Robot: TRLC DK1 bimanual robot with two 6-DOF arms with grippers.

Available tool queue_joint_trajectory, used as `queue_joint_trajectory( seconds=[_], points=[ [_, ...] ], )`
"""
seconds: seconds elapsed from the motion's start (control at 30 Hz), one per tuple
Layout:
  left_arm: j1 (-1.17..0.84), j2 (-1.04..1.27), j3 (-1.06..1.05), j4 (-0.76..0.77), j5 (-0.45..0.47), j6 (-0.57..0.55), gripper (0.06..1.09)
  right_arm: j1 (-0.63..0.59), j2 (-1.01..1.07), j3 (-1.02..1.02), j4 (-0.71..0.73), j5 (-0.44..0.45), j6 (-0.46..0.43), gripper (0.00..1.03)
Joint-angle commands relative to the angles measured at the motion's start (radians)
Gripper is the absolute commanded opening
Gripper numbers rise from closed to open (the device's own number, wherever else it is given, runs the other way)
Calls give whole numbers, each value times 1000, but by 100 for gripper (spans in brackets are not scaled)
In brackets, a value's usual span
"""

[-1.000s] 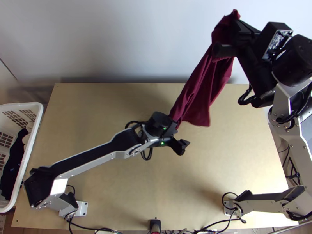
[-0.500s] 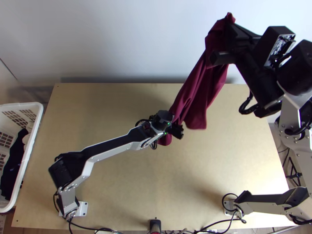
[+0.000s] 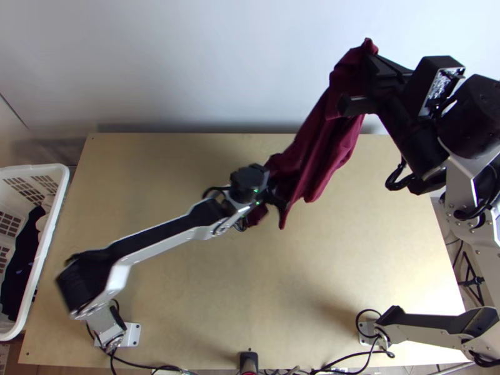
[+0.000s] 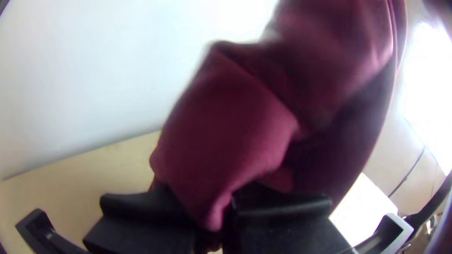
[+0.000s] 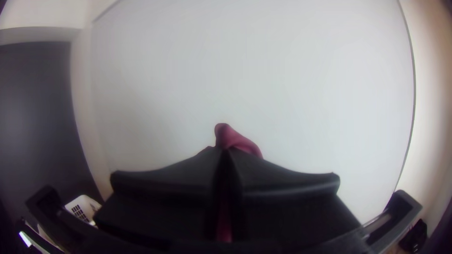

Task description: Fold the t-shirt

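High at the upper right of the top view, my right gripper [image 3: 369,75] holds the dark red t-shirt [image 3: 322,140], which hangs bunched and slanting down to my left gripper [image 3: 275,197] above the table's middle. In the left wrist view a fold of the t-shirt [image 4: 226,136] runs between the fingers of my left gripper [image 4: 212,221], which is shut on it. A small tip of the t-shirt [image 5: 235,140] sticks out past the closed fingers of my right gripper [image 5: 226,160] in the right wrist view.
The wooden table [image 3: 325,269] lies beneath both arms. At its left side stands a white basket [image 3: 53,225] with dark and light cloth inside. A pale wall [image 3: 187,69] rises behind the table's far edge.
My left gripper first opened over the cloth's lower end and is now shut on it, slightly farther up and left. The right gripper has come down a little with the t-shirt, whose lower part has shifted.
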Motion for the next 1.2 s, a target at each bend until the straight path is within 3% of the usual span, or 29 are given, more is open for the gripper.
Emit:
queue_joint_trajectory(
  seconds=[0.0, 0.27, 0.37, 0.4, 0.43, 0.47, 0.5, 0.7, 0.87, 1.17],
  points=[
    [108, -234, 15, -31, 124, 2, 9, -28, -19, -60, 22, 1, -1, 3],
    [490, -49, 302, -64, 154, -50, 9, -20, -20, -81, 66, -1, 2, 3],
    [591, 93, 404, -167, 181, -102, 10, -16, -22, -88, 66, -1, 0, 3],
    [614, 140, 440, -227, 188, -133, 20, -16, -27, -92, 66, -1, 0, 3],
    [629, 177, 467, -285, 219, -154, 48, -17, -31, -100, 66, -1, 0, 3],
    [638, 198, 475, -316, 231, -177, 90, -17, -36, -109, 66, -1, -1, 3],
    [640, 211, 469, -333, 233, -188, 105, -17, -44, -121, 66, -1, -1, 3],
    [576, 182, 466, -511, 352, -145, 104, -20, -65, -166, 68, 1, -1, 3],
    [485, 71, 449, -612, 355, -76, 104, -19, -65, -167, 83, -1, 0, 3],
    [382, -33, 274, -603, 355, -14, 104, -16, -67, -166, 92, -1, 0, 3]
  ],
)
